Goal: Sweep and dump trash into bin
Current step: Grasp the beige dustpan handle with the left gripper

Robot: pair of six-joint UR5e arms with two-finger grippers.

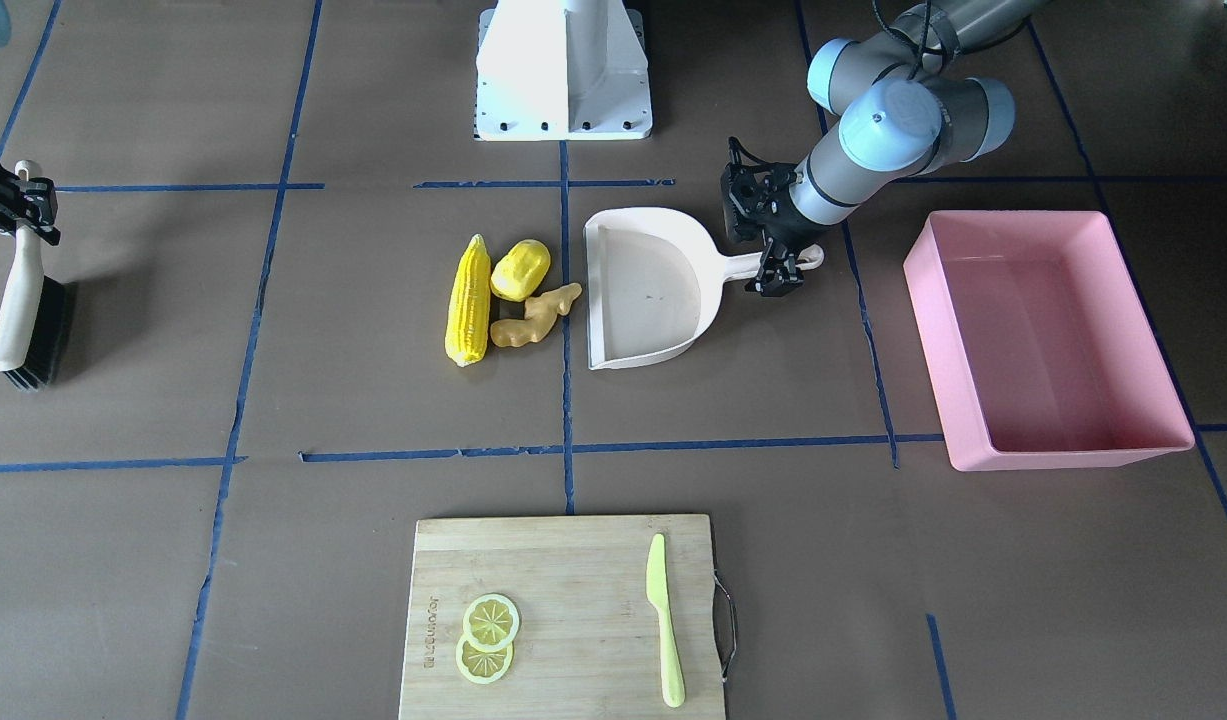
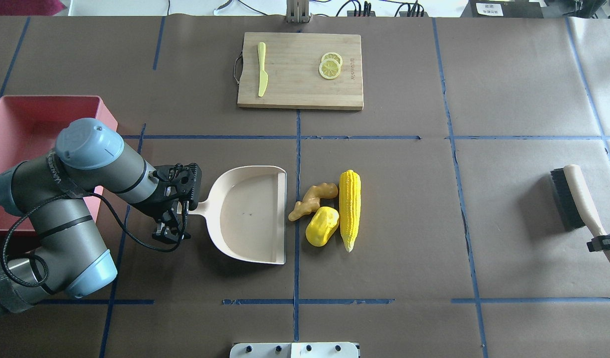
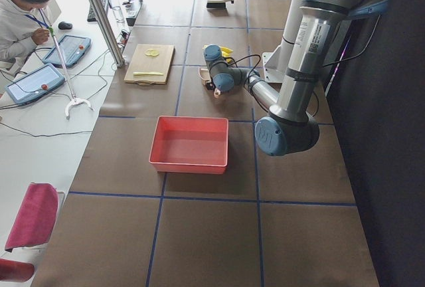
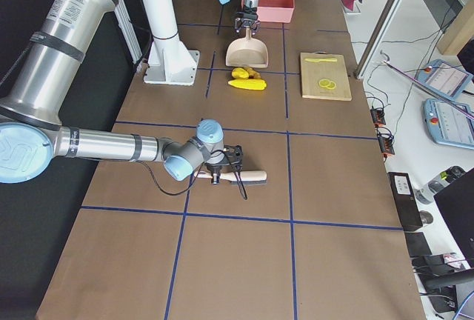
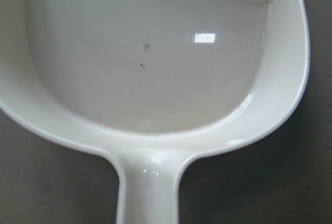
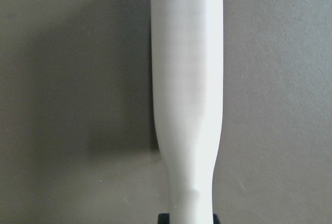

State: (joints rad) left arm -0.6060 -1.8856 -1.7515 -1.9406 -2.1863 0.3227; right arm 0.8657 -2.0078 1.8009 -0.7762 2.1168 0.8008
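- Trash lies mid-table in a tight cluster: corn cob (image 1: 469, 300), yellow vegetable (image 1: 519, 270) and ginger root (image 1: 535, 318), touching, just beside the dustpan's (image 1: 643, 290) open lip.
- These look like light, hard, smooth toys. Being rounded, they may roll, so they are better pushed broadside than pinched.
- Left gripper (image 1: 781, 268) fingers look still open round the dustpan handle.
- Right gripper (image 1: 18, 205) fingers appear clamped on the brush (image 1: 33, 320) handle, well apart from the trash.
- Bin (image 1: 1073, 457) stands empty beyond the dustpan handle.

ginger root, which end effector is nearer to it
Left. The left end effector is at the dustpan handle, just across the pan from the ginger root. The right end effector is at the brush handle, far off toward the table's opposite end.
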